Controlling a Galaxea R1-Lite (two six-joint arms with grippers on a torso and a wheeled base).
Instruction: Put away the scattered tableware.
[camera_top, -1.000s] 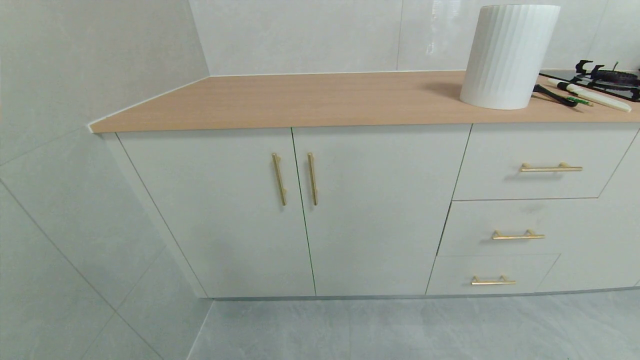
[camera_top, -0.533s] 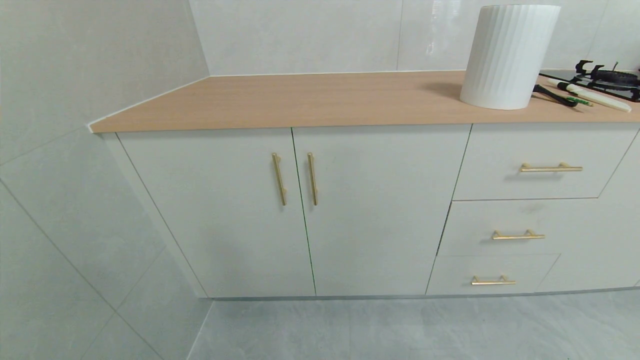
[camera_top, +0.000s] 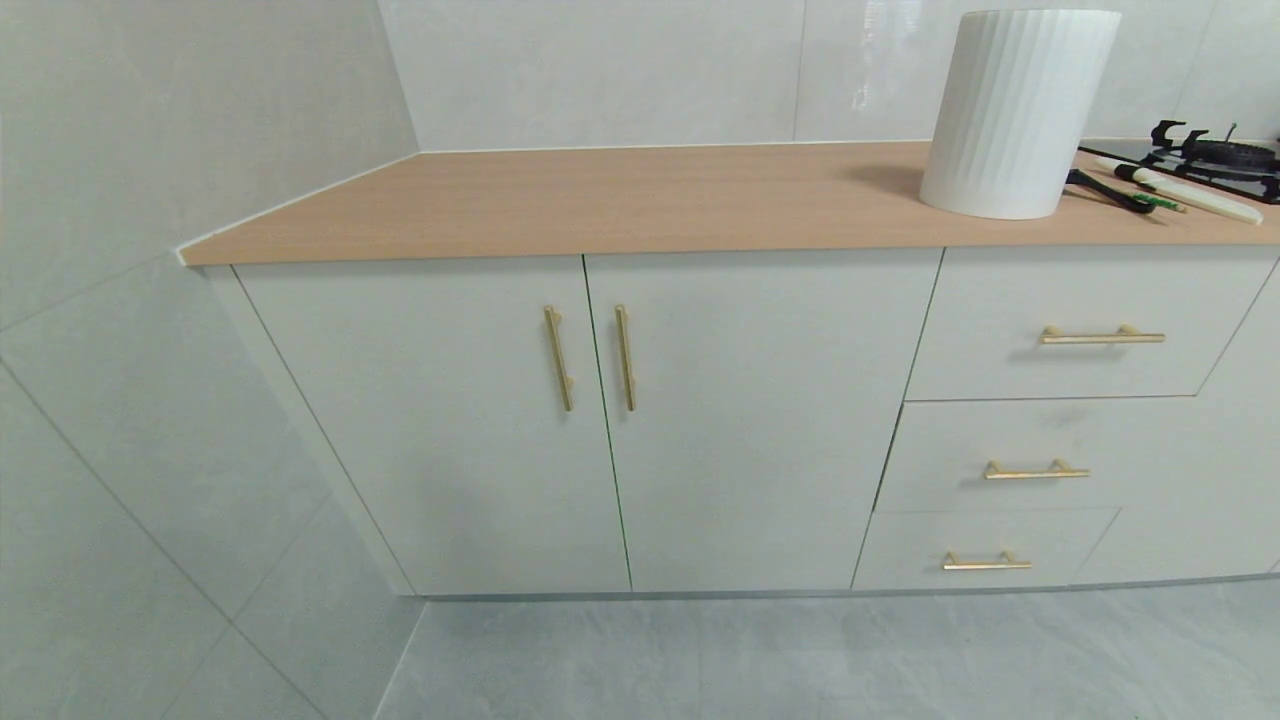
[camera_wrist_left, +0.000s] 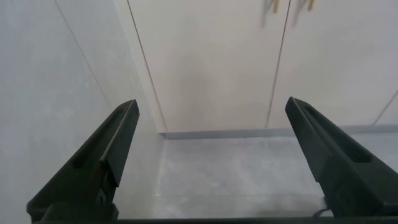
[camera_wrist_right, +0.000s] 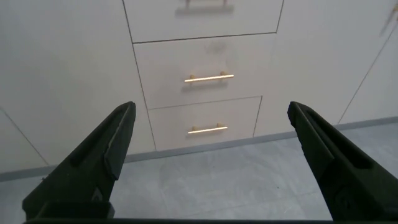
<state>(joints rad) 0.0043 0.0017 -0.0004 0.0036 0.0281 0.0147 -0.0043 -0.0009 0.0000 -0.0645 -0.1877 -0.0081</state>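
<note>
A tall white ribbed container (camera_top: 1017, 110) stands on the wooden counter (camera_top: 600, 200) at the right. Just right of it lie a black-handled utensil (camera_top: 1105, 190) and a long white utensil (camera_top: 1185, 192) with a green mark. My left gripper (camera_wrist_left: 211, 112) hangs low and open, facing the floor and the base of the cabinet doors (camera_wrist_left: 211, 62). My right gripper (camera_wrist_right: 211, 118) is open too, held low before the lower drawers (camera_wrist_right: 205, 81). Neither holds anything.
A black stove burner (camera_top: 1215, 155) sits at the counter's far right. Below are two cabinet doors with gold handles (camera_top: 560, 358) and three drawers (camera_top: 1100, 335). A tiled wall (camera_top: 150, 300) closes the left side. Grey floor (camera_top: 800, 650) lies in front.
</note>
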